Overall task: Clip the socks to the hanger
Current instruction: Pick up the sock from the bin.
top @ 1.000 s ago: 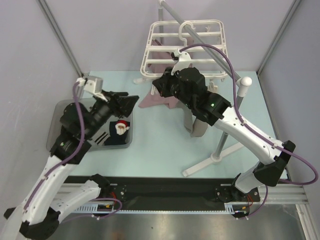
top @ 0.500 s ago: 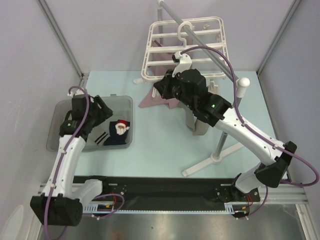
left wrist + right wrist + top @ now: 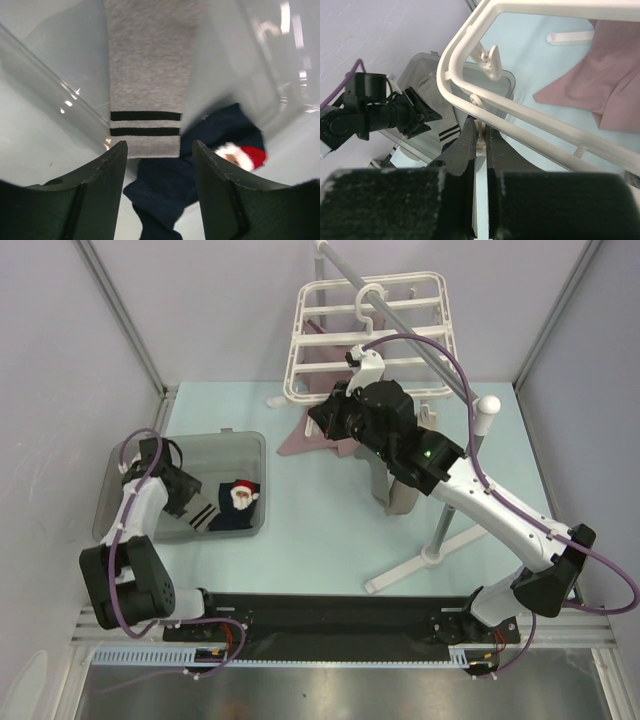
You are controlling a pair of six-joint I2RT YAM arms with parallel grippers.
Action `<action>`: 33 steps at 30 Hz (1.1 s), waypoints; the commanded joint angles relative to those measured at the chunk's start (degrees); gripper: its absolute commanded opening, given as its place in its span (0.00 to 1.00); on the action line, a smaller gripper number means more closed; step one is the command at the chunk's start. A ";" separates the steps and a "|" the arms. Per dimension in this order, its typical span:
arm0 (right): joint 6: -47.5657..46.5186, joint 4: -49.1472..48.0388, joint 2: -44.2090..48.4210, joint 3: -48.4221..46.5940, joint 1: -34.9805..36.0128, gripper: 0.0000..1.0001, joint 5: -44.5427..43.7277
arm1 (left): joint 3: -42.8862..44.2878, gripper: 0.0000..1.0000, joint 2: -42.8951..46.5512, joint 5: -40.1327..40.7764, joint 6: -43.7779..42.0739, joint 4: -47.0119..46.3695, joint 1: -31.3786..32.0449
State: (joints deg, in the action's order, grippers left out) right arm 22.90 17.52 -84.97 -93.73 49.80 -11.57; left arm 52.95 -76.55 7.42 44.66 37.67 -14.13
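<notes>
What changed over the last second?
The left arm folded back toward its base. The left tool, open and empty, swung from the far right corner of the bin to its left side, over the grey sock. Right tool stays shut on a clip of the hanger. Santa sock unmoved.

Clear grey bin (image 3: pixel 235 452), mauve cloth (image 3: pixel 300 438), metal pole stand (image 3: pixel 441 530), pale table (image 3: pixel 320 540)

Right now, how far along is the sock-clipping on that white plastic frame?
Early stage. The right gripper pinches a small white clip on the white plastic drying frame. The open left gripper hovers over a grey black-striped sock in the clear bin; a navy Santa sock lies beside it. Both need clipping.
</notes>
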 commanded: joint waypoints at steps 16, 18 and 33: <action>1.36 -1.52 1.39 1.80 0.38 0.00 1.20 | 8.05 0.48 -23.90 2.08 10.18 10.59 -0.37; 1.28 -1.43 1.38 1.80 0.38 0.00 1.11 | 7.35 0.35 -23.12 1.98 10.70 9.45 -0.46; 1.01 -2.14 0.86 1.98 1.09 0.00 1.46 | 7.61 0.00 2.00 -1.70 2.54 7.69 1.12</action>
State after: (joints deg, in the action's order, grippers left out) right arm 23.70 15.49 -84.82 -92.42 50.17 -11.25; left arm 59.81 -82.81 8.64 51.51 47.03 -13.96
